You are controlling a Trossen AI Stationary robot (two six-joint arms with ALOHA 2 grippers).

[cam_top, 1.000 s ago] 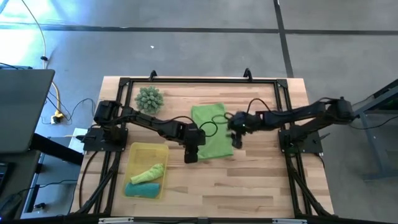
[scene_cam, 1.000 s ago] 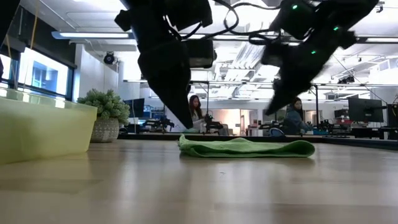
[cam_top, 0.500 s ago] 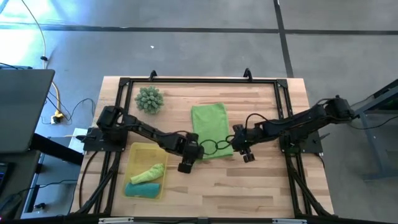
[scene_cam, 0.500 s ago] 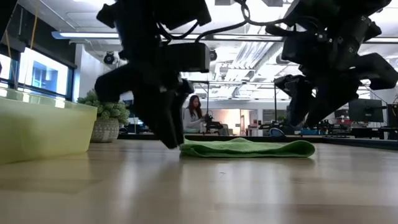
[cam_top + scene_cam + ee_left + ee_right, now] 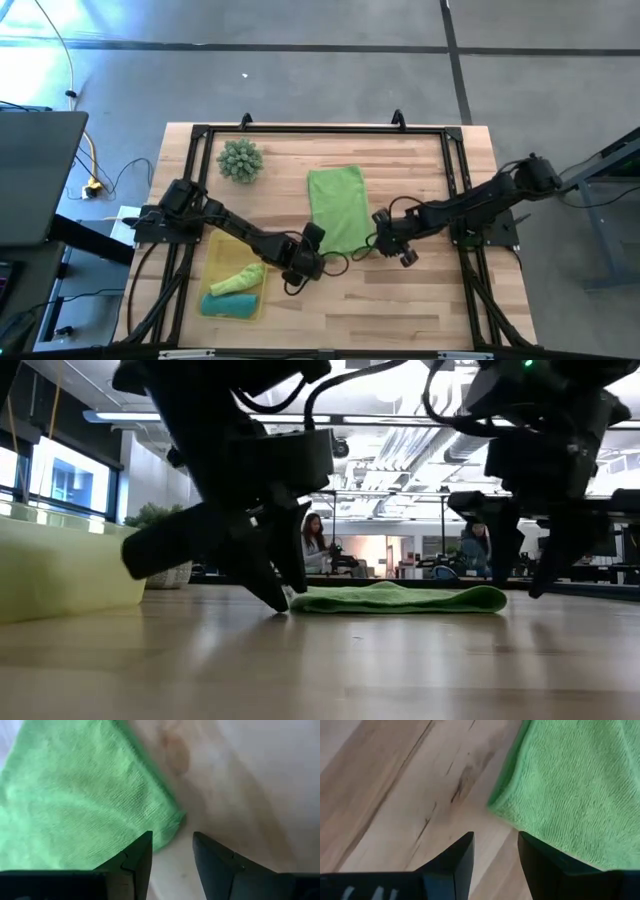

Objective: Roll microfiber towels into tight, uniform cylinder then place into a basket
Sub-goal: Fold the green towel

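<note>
Both arms are low over the wooden tabletop (image 5: 420,300) now, one at each near corner of the flat, folded lime-green microfiber towel (image 5: 338,208), which lies mid-table. The left tool (image 5: 170,852) hangs just above the towel's near-left corner, its two dark fingers parted a little with nothing between them. The right tool (image 5: 495,852) sits at the near-right corner, also parted and empty, the corner just ahead of its tips.

This cloth looks light, limp and a bit grippy: it will sag and bunch rather than hold a shape. Best hold, I'd say, is right on those two near corners, pinching the folded edge through all layers so the roll starts even.

Over at the near left, the shallow translucent yellow plastic basket (image 5: 222,240) already holds a lime-green roll (image 5: 238,277) and a teal roll (image 5: 230,305).
</note>
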